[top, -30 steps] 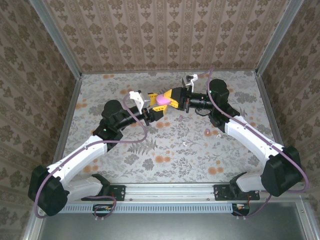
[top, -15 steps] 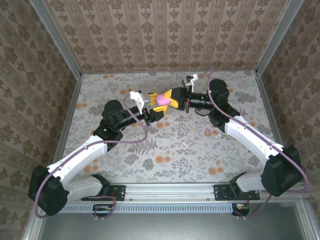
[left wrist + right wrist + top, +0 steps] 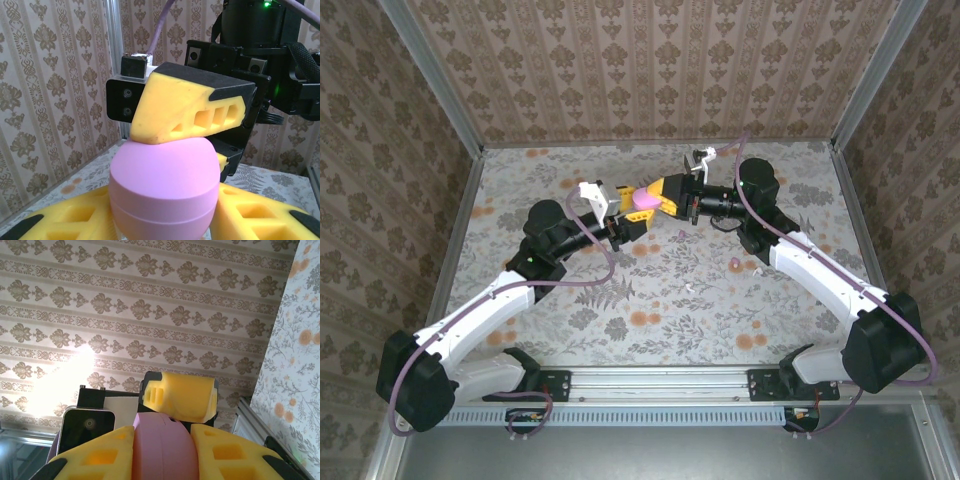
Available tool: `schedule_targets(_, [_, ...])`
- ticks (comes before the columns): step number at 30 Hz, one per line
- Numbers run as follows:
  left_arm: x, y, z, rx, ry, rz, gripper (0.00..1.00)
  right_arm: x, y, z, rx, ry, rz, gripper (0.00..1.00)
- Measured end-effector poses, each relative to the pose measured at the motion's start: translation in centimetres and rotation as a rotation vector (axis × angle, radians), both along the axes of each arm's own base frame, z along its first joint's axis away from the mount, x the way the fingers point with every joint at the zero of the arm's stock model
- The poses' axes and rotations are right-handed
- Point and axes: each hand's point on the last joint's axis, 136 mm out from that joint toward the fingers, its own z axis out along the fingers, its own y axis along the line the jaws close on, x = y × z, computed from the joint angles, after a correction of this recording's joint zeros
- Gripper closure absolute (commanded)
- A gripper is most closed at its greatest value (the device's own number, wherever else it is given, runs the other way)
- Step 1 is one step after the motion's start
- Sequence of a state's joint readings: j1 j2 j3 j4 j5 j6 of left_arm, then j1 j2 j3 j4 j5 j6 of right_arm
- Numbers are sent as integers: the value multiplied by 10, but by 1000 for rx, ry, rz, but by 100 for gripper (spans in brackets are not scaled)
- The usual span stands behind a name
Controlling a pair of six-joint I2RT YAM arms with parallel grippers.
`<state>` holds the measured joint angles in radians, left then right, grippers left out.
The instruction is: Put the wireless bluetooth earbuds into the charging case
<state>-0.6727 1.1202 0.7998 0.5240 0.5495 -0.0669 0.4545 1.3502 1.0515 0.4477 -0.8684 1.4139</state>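
While the shut charging case (image 3: 642,201) is being pinched mid-air by right gripper alone, the earbuds (image 3: 735,264) are being left on the worktop (image 3: 800,205), so lid-opening is seemingly being called for.

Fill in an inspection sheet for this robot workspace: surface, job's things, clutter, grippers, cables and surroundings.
Surface: floral-patterned tabletop, flat.
Job's things: pink charging case, closed, held in the air between the two arms. A pink earbud and a whitish earbud lie loose on the tabletop, too small to see in detail.
Clutter: nothing seen.
Grippers: right gripper has its fingers closed on the case, left gripper has its fingers part open around it.
Cables: a purple cable loops off the left arm, and another curves around the right arm's base.
Surroundings: wallpapered walls on three sides, metal rail at the near edge.
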Motion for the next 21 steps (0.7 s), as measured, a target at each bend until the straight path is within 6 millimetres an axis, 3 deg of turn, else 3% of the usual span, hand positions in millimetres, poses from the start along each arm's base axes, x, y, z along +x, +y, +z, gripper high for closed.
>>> schedule_targets(21, [1, -2, -2, -2, 19, -5, 47, 0, 0, 0, 5, -13, 0, 78])
